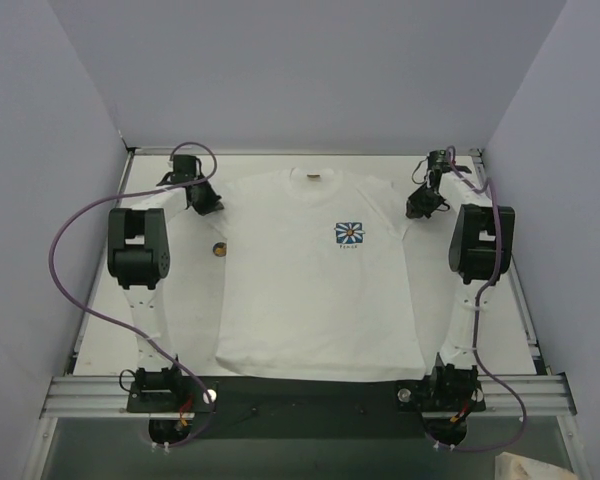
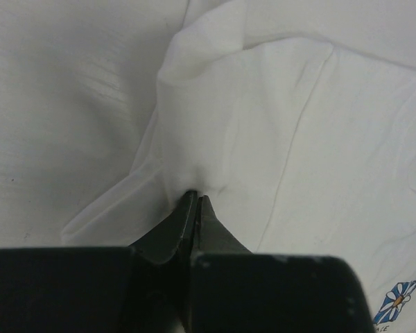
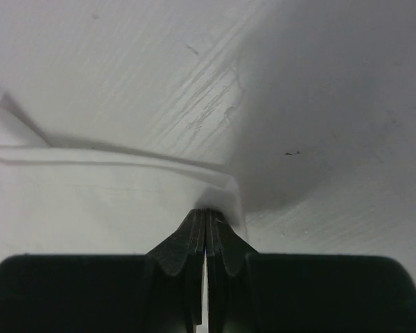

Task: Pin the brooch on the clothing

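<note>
The white T-shirt (image 1: 310,290) lies spread flat on the table, with its blue-and-white flower print (image 1: 349,234) on the chest and a dark neck label (image 1: 312,178). The tiny brownish-gold brooch (image 1: 219,249) lies on the table just left of the shirt's side. My left gripper (image 1: 204,203) is at the left sleeve, shut on a pucker of sleeve fabric (image 2: 196,198). My right gripper (image 1: 418,205) is at the right sleeve, shut on the sleeve's corner (image 3: 206,213). The shirt (image 2: 284,125) and its print (image 2: 396,302) show in the left wrist view. The sleeve (image 3: 90,201) shows in the right wrist view.
Pale walls close the table at the left, back and right. An aluminium rail (image 1: 310,390) carries both arm bases along the near edge. Purple cables (image 1: 65,260) loop beside each arm. A crumpled pale thing (image 1: 540,468) lies at the bottom right, off the table.
</note>
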Action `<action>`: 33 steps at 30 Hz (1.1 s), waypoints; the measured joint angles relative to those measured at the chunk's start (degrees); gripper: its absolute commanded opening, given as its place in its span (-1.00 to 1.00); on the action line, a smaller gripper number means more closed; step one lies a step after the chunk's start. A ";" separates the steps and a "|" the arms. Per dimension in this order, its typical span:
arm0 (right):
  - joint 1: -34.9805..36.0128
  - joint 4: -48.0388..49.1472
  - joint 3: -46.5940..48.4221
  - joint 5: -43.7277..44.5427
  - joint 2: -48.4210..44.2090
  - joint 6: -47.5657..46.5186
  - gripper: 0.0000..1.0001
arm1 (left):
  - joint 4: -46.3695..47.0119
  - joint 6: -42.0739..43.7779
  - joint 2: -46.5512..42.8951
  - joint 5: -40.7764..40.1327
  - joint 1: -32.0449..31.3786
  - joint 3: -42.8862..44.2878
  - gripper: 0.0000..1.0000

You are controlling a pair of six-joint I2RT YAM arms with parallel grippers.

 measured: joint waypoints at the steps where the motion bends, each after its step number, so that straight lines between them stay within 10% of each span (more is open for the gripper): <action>1: -0.31 -0.63 0.55 -0.24 0.35 0.55 -1.00 | -0.02 0.00 0.00 0.04 0.17 0.00 -1.00; 33: -5.64 -7.08 -0.37 -3.32 -0.48 8.87 -1.00 | 3.48 1.97 -15.04 -0.33 6.03 -18.47 -1.00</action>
